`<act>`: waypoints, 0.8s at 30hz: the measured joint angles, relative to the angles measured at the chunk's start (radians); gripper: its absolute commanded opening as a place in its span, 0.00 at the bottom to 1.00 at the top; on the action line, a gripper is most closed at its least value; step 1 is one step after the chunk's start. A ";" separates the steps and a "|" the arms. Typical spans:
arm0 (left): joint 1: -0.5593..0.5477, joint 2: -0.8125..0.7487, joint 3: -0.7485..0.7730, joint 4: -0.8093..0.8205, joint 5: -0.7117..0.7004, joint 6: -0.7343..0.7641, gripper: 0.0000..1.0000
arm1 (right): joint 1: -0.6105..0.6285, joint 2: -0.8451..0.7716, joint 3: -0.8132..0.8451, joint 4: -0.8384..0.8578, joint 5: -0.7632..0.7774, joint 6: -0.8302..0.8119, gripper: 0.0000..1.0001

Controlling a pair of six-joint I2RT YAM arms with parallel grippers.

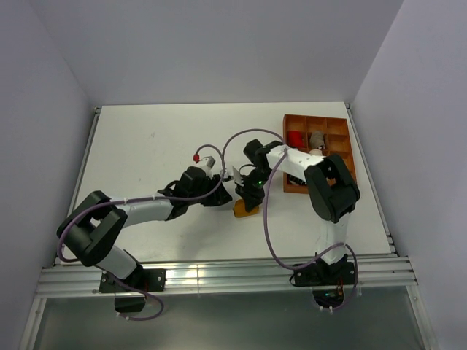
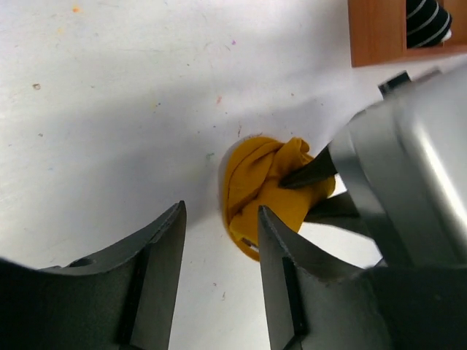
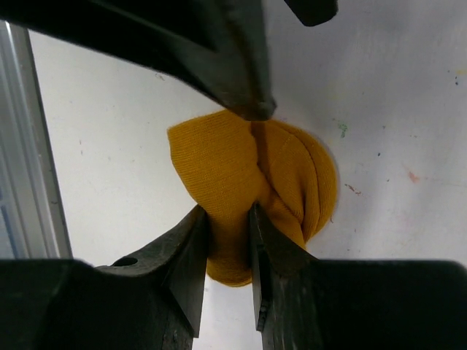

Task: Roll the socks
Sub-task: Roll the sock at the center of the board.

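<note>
The mustard-orange sock (image 3: 241, 168) lies bunched into a ball on the white table (image 1: 160, 146), just ahead of both arms (image 1: 244, 209). My right gripper (image 3: 228, 219) is shut on the near edge of this bundle, fabric squeezed between its fingers (image 3: 191, 248). In the left wrist view the same sock (image 2: 266, 182) sits just beyond my left gripper (image 2: 222, 211), which is open with only bare table between its jaws; its right finger is beside the bundle. The black-and-white striped sock (image 2: 427, 22) rests in the wooden tray (image 2: 379, 36).
The orange compartment tray (image 1: 314, 117) stands at the back right, holding a red bundle (image 1: 295, 137) and a grey bundle (image 1: 317, 137). The right arm folds back over the tray's front. A metal rail (image 3: 29, 146) runs along the table's near edge.
</note>
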 measured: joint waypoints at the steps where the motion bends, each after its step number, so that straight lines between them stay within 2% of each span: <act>1: -0.002 0.000 -0.005 0.011 0.003 0.008 0.51 | -0.005 0.009 0.009 -0.012 -0.006 0.001 0.30; 12: -0.036 0.038 -0.082 0.206 0.090 0.020 0.49 | -0.035 0.091 0.096 -0.107 -0.050 0.031 0.29; 19: -0.052 0.006 -0.174 0.285 0.076 -0.005 0.49 | -0.036 0.096 0.100 -0.111 -0.050 0.042 0.29; 24: -0.079 -0.010 -0.172 0.307 0.057 -0.003 0.51 | -0.037 0.111 0.117 -0.127 -0.051 0.050 0.29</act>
